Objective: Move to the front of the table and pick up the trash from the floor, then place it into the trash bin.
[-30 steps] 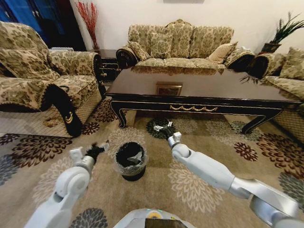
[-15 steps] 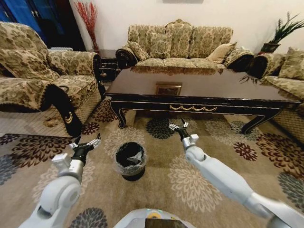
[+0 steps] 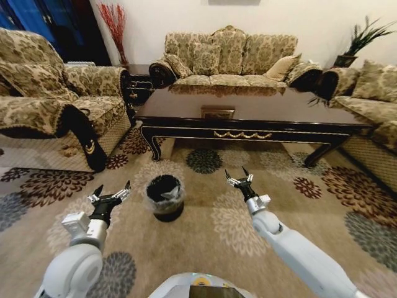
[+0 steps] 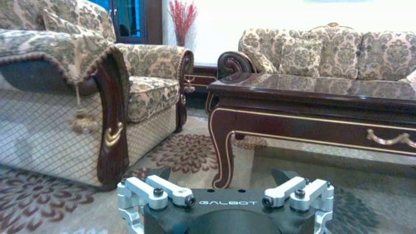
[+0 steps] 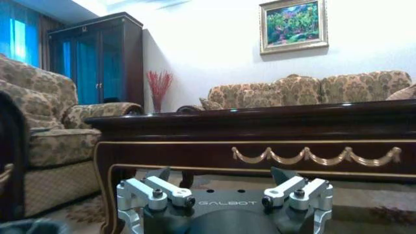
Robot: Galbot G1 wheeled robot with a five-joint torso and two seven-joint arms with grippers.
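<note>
The long dark table (image 3: 260, 117) with its gold scroll ornament stands across the carpet ahead; it also takes the right half of the left wrist view (image 4: 312, 100) and fills the right wrist view (image 5: 260, 127). The black trash bin (image 3: 164, 197) with a folded liner stands on the carpet between my arms, and a pale piece shows inside it. The trash on the floor is out of view. My left gripper (image 3: 110, 194) (image 4: 222, 174) hangs open to the left of the bin, holding nothing. To the right of the bin, my right gripper (image 3: 239, 177) (image 5: 221, 174) is open and holds nothing.
A patterned armchair (image 3: 43, 112) stands at the left, a sofa (image 3: 226, 59) behind the table and another seat (image 3: 372, 99) at the right. A small dark side table (image 3: 139, 84) sits in the back corner. Flowered carpet (image 3: 205, 236) lies around the bin.
The whole picture has shifted, so the camera moved. My right gripper has drawn away from the bin to the right, and my left gripper has swung left of it and opened.
</note>
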